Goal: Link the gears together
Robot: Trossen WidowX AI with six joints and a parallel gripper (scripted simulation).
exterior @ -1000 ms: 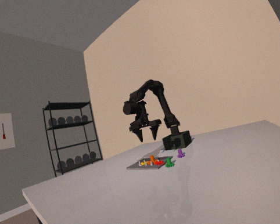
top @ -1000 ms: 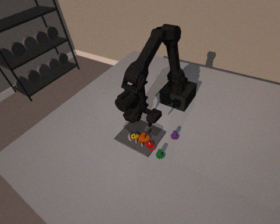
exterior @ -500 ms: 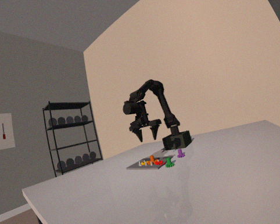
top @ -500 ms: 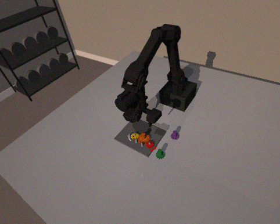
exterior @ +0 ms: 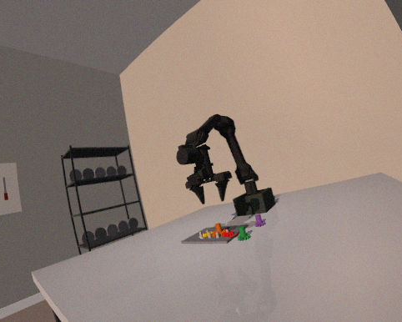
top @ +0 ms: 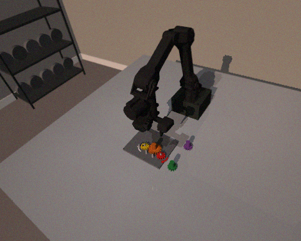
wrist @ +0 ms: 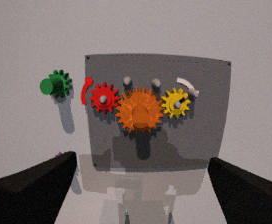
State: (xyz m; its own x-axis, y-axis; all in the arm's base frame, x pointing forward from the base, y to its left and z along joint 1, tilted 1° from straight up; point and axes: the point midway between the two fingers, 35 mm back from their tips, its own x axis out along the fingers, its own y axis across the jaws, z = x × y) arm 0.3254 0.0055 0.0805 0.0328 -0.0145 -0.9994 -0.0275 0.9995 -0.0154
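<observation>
Had orange [top: 154, 148] [exterior: 218, 228] [wrist: 140, 111] pegged, apparently flat, meshing with red [top: 160, 155] [exterior: 228, 233] [wrist: 104, 98] at ten o'clock, yellow [top: 144, 146] [exterior: 207, 234] [wrist: 175, 103] near three in the wrist view — likely needed neither green [top: 172, 165] [exterior: 243, 234] [wrist: 60, 84] nor purple [top: 188, 145] [exterior: 258, 221] [wrist: 61, 154]; had claw [top: 157, 134] [exterior: 213, 202] [wrist: 145, 163] wide open, empty — perhaps only retreat left.

From over here, the wrist view shows only a sliver of the purple gear — the end effector's [top: 152, 132] [exterior: 213, 203] [wrist: 144, 159] left-hand finger in that picture covers the rest. The orange gear [top: 154, 148] [exterior: 218, 228] [wrist: 140, 111] hides whatever lies beneath it — and its teeth blur together in the exterior view.
</observation>
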